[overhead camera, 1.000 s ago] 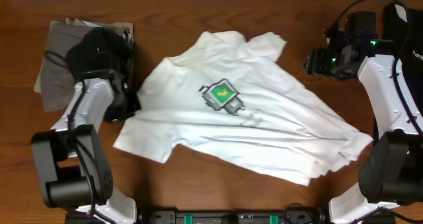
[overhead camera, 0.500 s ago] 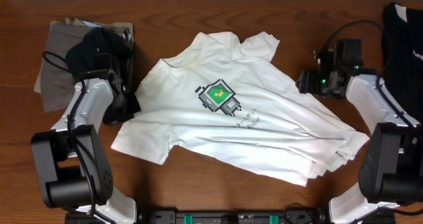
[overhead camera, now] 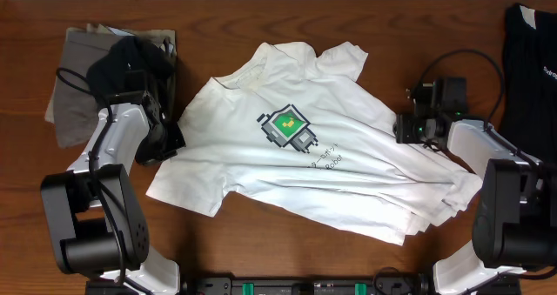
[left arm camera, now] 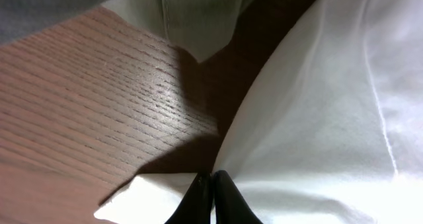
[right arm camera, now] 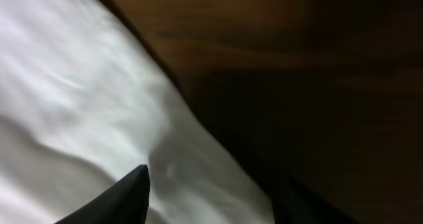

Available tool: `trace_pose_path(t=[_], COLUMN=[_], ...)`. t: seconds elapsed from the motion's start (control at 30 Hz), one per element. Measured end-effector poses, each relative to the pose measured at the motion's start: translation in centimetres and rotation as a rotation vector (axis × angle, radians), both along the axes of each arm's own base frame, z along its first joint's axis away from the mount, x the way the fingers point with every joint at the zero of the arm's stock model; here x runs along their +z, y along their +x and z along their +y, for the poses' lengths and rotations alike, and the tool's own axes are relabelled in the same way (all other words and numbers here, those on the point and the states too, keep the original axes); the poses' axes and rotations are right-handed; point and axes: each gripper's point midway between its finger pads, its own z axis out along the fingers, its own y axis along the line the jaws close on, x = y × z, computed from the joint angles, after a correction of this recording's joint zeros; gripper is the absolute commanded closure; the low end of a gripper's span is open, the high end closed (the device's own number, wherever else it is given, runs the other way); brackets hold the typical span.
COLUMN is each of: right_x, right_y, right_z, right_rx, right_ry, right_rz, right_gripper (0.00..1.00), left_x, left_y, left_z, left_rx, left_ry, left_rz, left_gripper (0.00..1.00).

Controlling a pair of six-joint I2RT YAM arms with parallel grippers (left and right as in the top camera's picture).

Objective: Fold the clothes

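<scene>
The white T-shirt [overhead camera: 348, 173] lies spread across the middle of the table, its green pixel-robot print [overhead camera: 291, 128] facing up. My left gripper [overhead camera: 170, 143] is at the shirt's left sleeve. In the left wrist view its fingers [left arm camera: 210, 184] are pressed together at the white cloth's edge [left arm camera: 317, 118]. My right gripper [overhead camera: 402, 128] is low at the shirt's right side. In the right wrist view its fingers [right arm camera: 211, 184] are apart, with white cloth [right arm camera: 79, 85] lying between and below them.
A grey-olive garment [overhead camera: 74, 95] with a black one [overhead camera: 130, 60] on top lies at the far left; its corner shows in the left wrist view [left arm camera: 198, 12]. Another black garment [overhead camera: 526, 69] lies at the right edge. Bare wood [overhead camera: 287, 251] shows in front.
My right gripper has come down and toward me along the shirt's right side. The shirt shifted and settled flatter a second ago, with its lettering now showing. The left arm has not moved.
</scene>
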Motion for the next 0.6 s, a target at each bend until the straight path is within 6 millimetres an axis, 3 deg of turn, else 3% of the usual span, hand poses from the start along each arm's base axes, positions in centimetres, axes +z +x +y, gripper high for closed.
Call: trace_pose_path(t=[0.13,0.23,0.27,0.53,0.6], right_x=[-0.1,-0.2,-0.1,0.4,0.3], right_y=[0.2,0.4,0.5,1.6,1.5], right_z=[-0.7,-1.4,-1.5,-1.1,-0.6], right_rx=[-0.022,-0.059,-0.068,-0.068,-0.055], right_ry=[-0.034,-0.061,-0.066,-0.037,-0.011], right_rz=[-0.012,-0.022,-0.027,-0.081,-0.078], right_gripper=[0.53,0.34,0.34,0.50,0.60], left_x=[0.0,0.0,0.0,0.0,0.0], left_y=[0.0,0.0,0.0,0.0,0.0], left_z=[0.0,0.0,0.0,0.0,0.0], left_rx=[0.000,0.000,0.000,0.000,0.000], left_ry=[0.000,0.001,0.001,0.001,0.000], left_rz=[-0.001,-0.001,-0.001,-0.001,-0.001], left_gripper=[0.94,0.94,0.94,0.94,0.94])
